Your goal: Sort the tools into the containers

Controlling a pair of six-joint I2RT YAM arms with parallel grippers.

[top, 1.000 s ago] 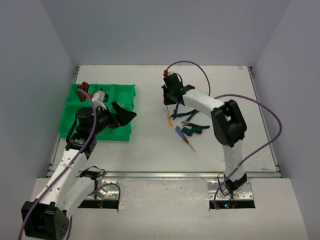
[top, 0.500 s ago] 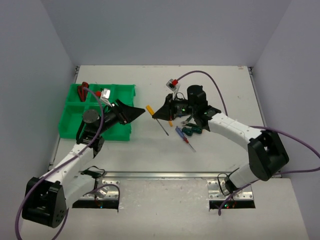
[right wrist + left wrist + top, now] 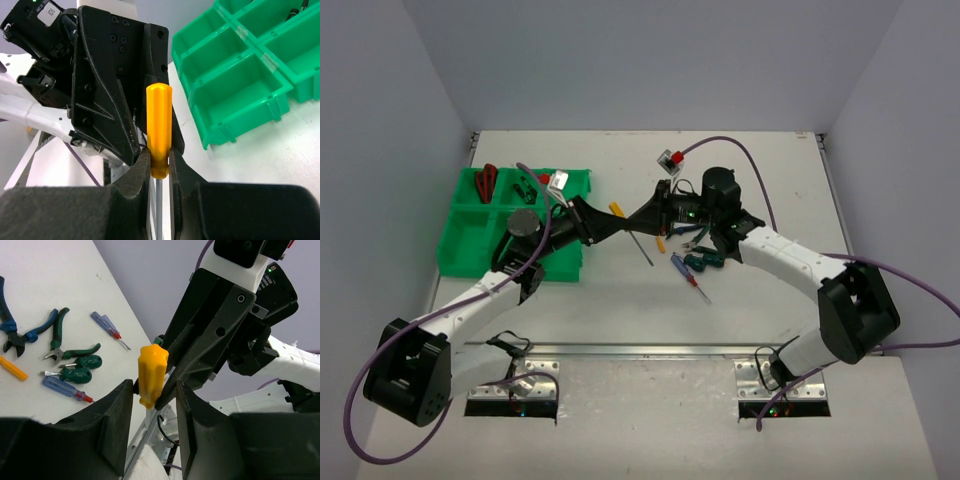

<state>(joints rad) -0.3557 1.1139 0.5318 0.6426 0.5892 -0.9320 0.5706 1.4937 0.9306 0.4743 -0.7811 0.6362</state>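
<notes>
A yellow-handled screwdriver (image 3: 617,211) (image 3: 152,370) (image 3: 159,120) hangs above the table between both arms, shaft pointing down toward the near edge. My right gripper (image 3: 634,224) (image 3: 160,160) is shut on the lower end of its handle. My left gripper (image 3: 611,221) (image 3: 154,390) has its jaws drawn in on both sides of the same handle, right against the right gripper's fingers. The green compartment bin (image 3: 470,250) (image 3: 235,95) lies at the left, with red pliers (image 3: 487,181) in a far compartment.
Loose tools lie mid-table under the right arm: blue pliers (image 3: 678,228) (image 3: 10,330), green pliers (image 3: 705,255) (image 3: 61,337), a blue-handled screwdriver (image 3: 682,268) (image 3: 62,388) and a small orange piece (image 3: 660,243) (image 3: 12,368). A black tool (image 3: 525,186) rests in the bin.
The right arm swung left carrying the yellow screwdriver. The left arm reached right from over the bin to meet it, and its jaws closed in from wide open around the handle.
</notes>
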